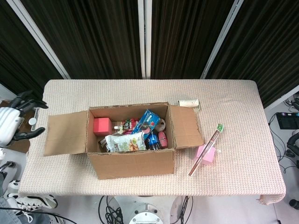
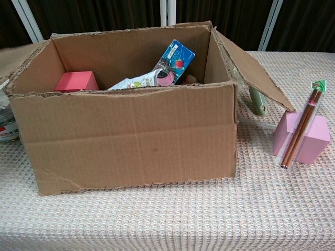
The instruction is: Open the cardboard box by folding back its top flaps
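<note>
A cardboard box [image 1: 133, 149] sits open near the front middle of the cloth-covered bench [image 1: 243, 112], its left flap [image 1: 65, 133] folded out flat at 9 o'clock and its right flap [image 1: 186, 126] angled down at 3 o'clock. Inside lie a red block [image 1: 102, 125] and snack packets [image 1: 125, 141]. A pink box [image 1: 205, 154] under wrapped chopsticks [image 1: 206, 148] rests at 3 o'clock. The left robot hand [image 1: 13, 122] hangs off the bench's left edge, fingers spread, holding nothing.
</note>
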